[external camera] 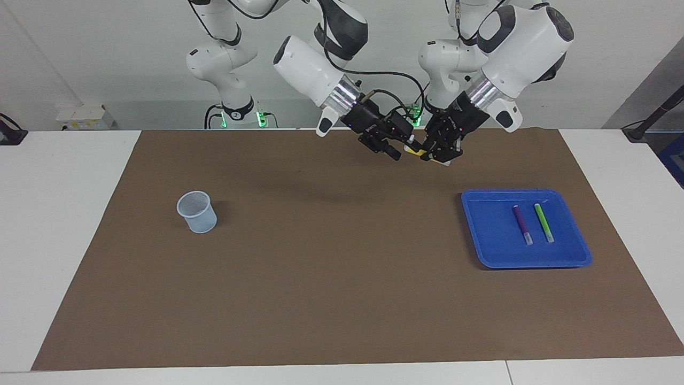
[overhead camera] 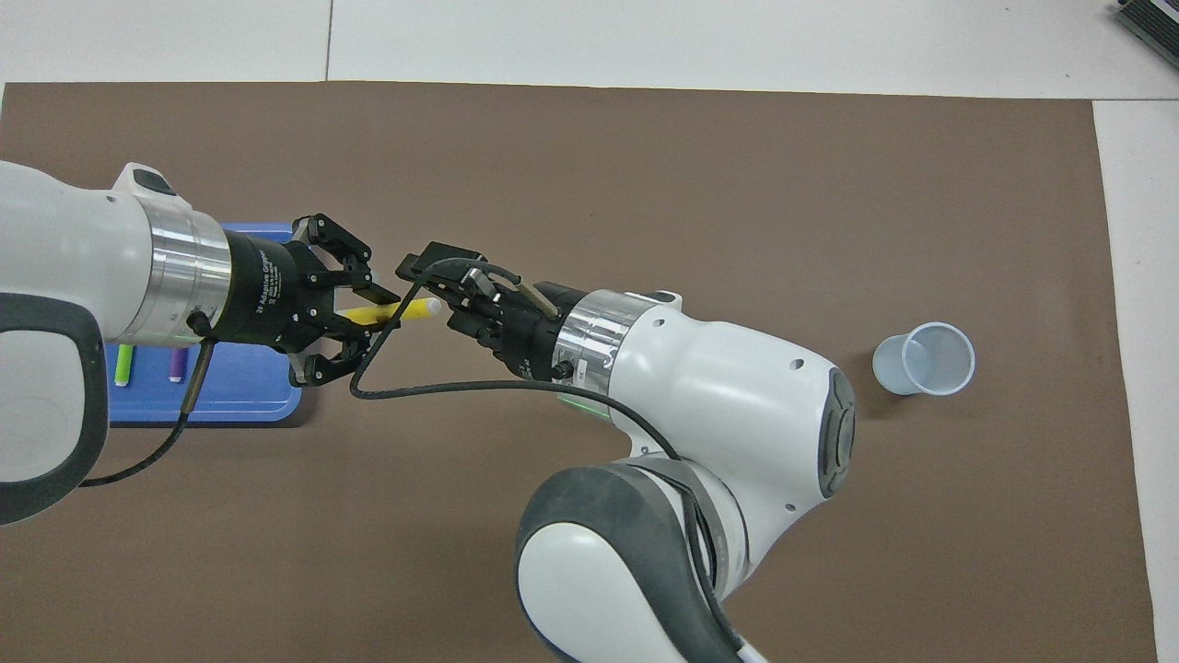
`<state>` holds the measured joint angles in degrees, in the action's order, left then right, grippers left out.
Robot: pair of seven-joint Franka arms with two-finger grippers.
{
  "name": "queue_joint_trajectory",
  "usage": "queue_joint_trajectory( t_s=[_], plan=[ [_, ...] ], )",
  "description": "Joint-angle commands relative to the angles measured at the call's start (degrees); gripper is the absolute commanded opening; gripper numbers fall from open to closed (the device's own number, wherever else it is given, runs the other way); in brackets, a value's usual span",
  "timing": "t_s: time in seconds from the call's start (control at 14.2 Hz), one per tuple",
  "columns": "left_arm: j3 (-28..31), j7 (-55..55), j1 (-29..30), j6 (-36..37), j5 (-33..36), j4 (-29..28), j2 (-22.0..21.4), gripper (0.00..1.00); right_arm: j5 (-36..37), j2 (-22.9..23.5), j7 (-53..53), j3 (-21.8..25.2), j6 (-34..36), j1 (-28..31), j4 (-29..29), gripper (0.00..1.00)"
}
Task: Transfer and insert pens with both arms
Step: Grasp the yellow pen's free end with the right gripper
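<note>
My left gripper [external camera: 437, 155] [overhead camera: 373, 315] is shut on the yellow pen [external camera: 418, 153] [overhead camera: 387, 313] and holds it tilted in the air over the brown mat, beside the blue tray. The pen's pale cap end points at my right gripper [external camera: 403, 148] [overhead camera: 440, 290], which is open with its fingers on either side of the cap end. The purple pen [external camera: 522, 224] [overhead camera: 175, 366] and the green pen [external camera: 544, 222] [overhead camera: 122, 366] lie side by side in the blue tray [external camera: 491, 235] [overhead camera: 249, 401].
A pale translucent cup [external camera: 197, 212] [overhead camera: 924, 359] stands upright on the brown mat [external camera: 331, 267] toward the right arm's end of the table. The tray sits toward the left arm's end. White table surrounds the mat.
</note>
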<state>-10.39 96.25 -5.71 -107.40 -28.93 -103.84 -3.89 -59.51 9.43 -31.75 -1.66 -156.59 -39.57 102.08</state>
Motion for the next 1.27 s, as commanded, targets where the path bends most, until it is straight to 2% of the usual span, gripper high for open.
queue_joint_trajectory(
  t_s=[0.0, 0.14, 0.35, 0.56, 0.7, 0.99, 1.06, 1.2],
  plan=[
    [0.5, 0.4, -0.1, 0.7, -1.2, -1.8, -1.8, 0.00, -1.2, 0.9, -0.5, 0.0, -0.7, -0.8, -1.4, 0.70],
    [0.4, 0.4, -0.1, 0.7, -1.3, -1.8, -1.8, 0.00, -1.2, 0.9, -0.2, 0.0, -0.7, -0.9, -1.3, 0.62],
    [0.4, 0.4, -0.1, 0.8, -1.4, -1.8, -1.8, 0.00, -1.3, 0.9, 0.1, 0.0, -0.7, -1.4, -1.1, 0.59],
    [0.4, 0.4, -0.1, 0.8, -1.4, -1.9, -1.8, 0.00, -1.2, 0.9, 0.2, 0.0, -0.7, -1.4, -1.1, 0.48],
    [0.4, 0.4, -0.1, 0.8, -1.4, -1.9, -1.8, 0.00, -1.2, 0.9, 0.8, 0.0, -0.7, -1.2, -1.0, 0.39],
    [0.5, 0.4, 0.0, 1.2, -1.4, -1.8, -1.8, 0.00, -1.4, 1.4, 2.4, 0.0, -0.7, -0.7, -0.7, 0.07],
    [0.4, 0.4, 0.0, 1.2, -1.4, -1.8, -1.8, 0.00, -1.5, 1.4, 2.4, 0.0, -0.6, -0.7, -0.7, 0.01],
    [0.5, 0.4, 0.0, 1.2, -1.4, -1.8, -1.9, 0.00, -2.1, 1.4, 2.4, 0.0, -0.6, -0.6, -0.9, 0.00]
  ],
)
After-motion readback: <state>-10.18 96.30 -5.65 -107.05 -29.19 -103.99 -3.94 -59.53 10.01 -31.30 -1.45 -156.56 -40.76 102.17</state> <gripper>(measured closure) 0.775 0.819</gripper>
